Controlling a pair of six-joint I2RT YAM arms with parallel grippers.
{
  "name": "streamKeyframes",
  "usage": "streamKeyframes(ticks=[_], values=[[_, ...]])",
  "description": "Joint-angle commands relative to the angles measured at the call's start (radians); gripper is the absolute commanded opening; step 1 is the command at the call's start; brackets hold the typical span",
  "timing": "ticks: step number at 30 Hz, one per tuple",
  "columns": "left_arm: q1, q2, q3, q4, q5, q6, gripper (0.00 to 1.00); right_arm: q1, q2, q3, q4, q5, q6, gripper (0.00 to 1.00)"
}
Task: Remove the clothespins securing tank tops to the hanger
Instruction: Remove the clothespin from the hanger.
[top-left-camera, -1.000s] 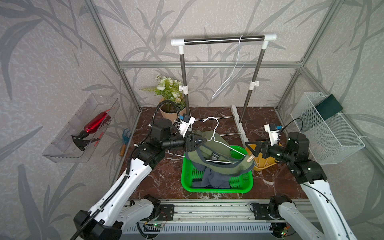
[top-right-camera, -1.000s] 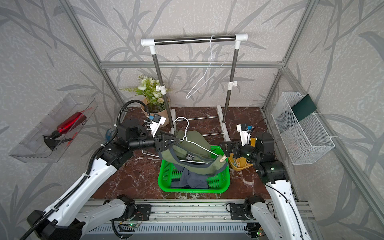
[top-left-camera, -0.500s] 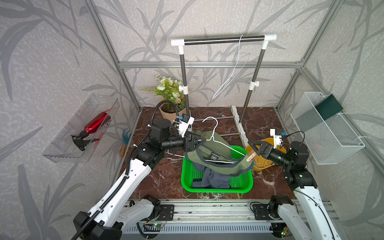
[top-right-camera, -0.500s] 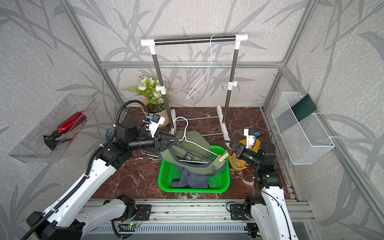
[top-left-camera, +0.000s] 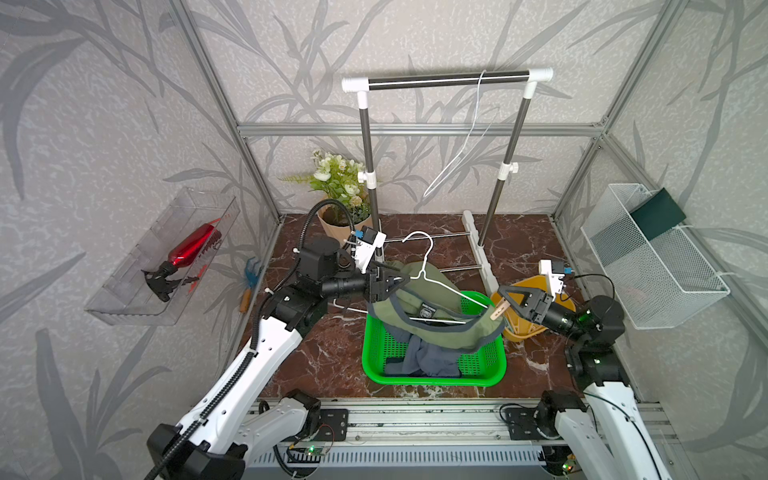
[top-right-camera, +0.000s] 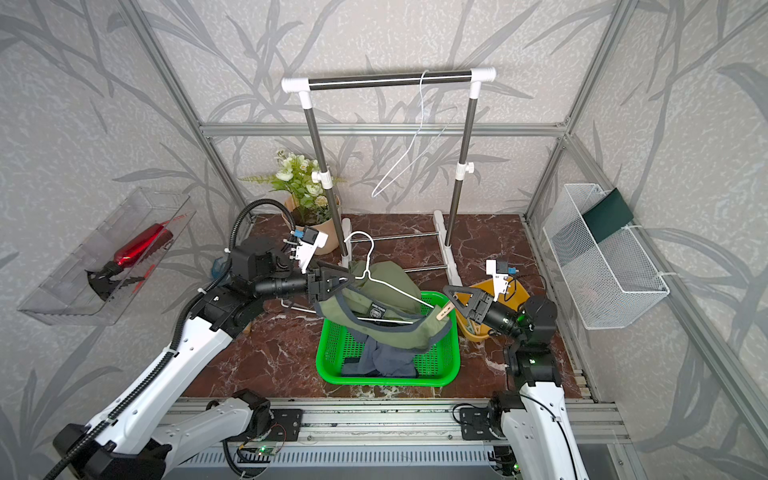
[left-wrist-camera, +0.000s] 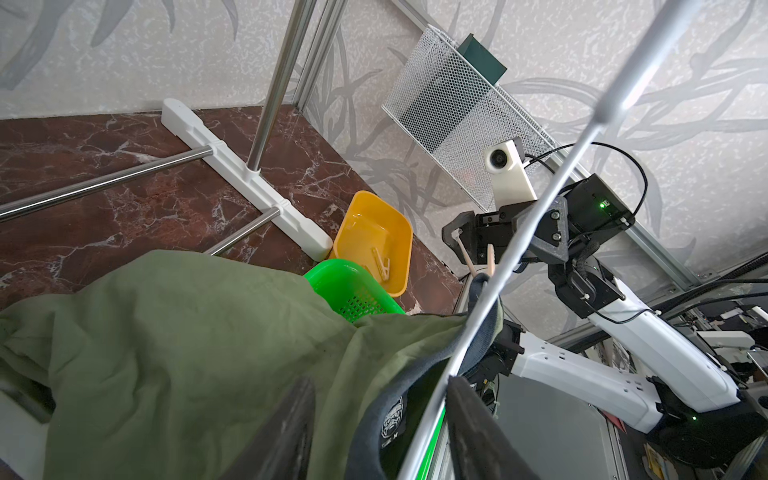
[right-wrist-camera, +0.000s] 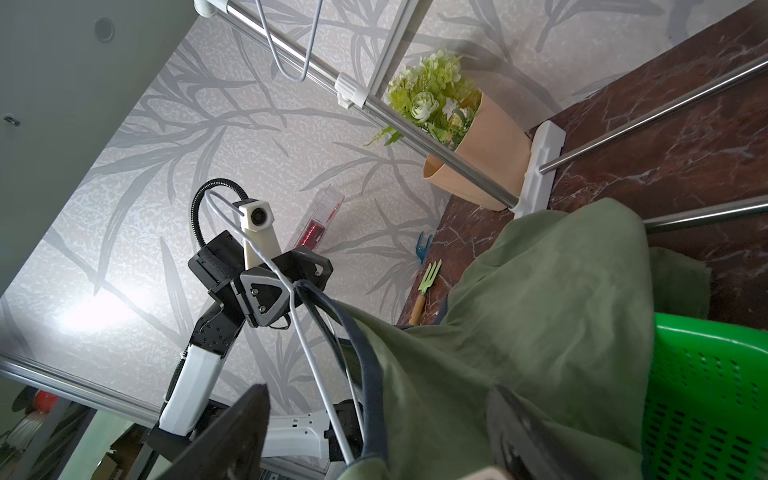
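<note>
Tank tops (top-left-camera: 434, 332) over basket (top-left-camera: 376, 349), rack base (top-left-camera: 474, 239) behind, yellow bin (top-left-camera: 519, 332) beside, garden forks and flower pot at left

Bright, even, diffuse light; soft faint shadows on the red-brown marble floor (top-left-camera: 332, 353); both top views sharp, aluminium frame posts (top-left-camera: 226, 104) bowed at edges. Right wrist: glare patch on grey leaf-patterned wall (right-wrist-camera: 95, 307). Left wrist: white wire hanger (left-wrist-camera: 586, 141) near lens, blurred.

Left claw (top-left-camera: 398, 284) clamped — right claw (top-left-camera: 503, 304) spread
</note>
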Motion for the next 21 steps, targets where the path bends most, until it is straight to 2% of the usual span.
streamKeyframes(ticks=[1,5,9,21], values=[[0.008,-0.023,0.014,0.024,0.01,0.004,0.0,-0.002,-0.032,0.01,-0.015,-0.039,-0.008,0.8],[0.01,-0.02,0.015,0.035,0.011,-0.004,0.0,-0.002,-0.052,0.004,-0.035,-0.045,-0.013,0.75],[0.01,-0.018,0.012,0.041,0.011,-0.011,0.0,-0.002,-0.054,0.004,-0.044,-0.046,-0.02,0.61],[0.015,-0.016,0.011,0.064,0.001,-0.025,0.0,0.002,-0.081,0.013,-0.179,-0.054,-0.114,0.59]])
